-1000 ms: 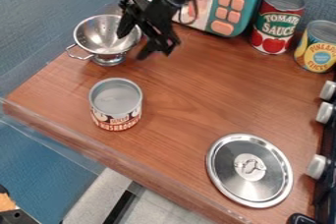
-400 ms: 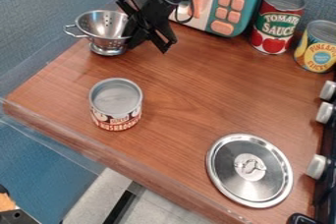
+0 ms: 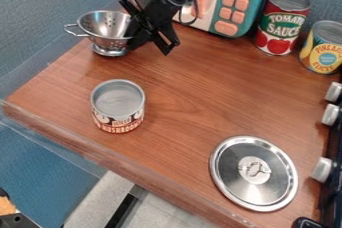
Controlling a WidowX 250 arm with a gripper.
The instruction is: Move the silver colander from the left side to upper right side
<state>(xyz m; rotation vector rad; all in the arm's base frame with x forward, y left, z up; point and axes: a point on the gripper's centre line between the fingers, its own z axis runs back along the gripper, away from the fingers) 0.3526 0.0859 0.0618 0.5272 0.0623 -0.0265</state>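
Note:
The black gripper [image 3: 148, 41] hangs at the upper left of the counter, in front of the toy microwave. Just left of it stands the silver colander [image 3: 107, 28], upright on its round foot. The gripper overlaps the colander's right side and hides that part of the rim and any handle there. A wire handle sticks out to the left from the colander's rim.
A mushroom can [image 3: 118, 106] stands below the colander. The teal microwave [image 3: 232, 4] is behind the gripper, with a tomato sauce can [image 3: 282, 22] and a pineapple can [image 3: 323, 47] to its right. A metal lid [image 3: 254, 173] lies lower right, beside stove knobs [image 3: 322, 169].
Since the earliest frame, the gripper has shifted slightly against the colander's right side. The colander has turned and moved a little up, its handle now higher. Between the last two frames little differs.

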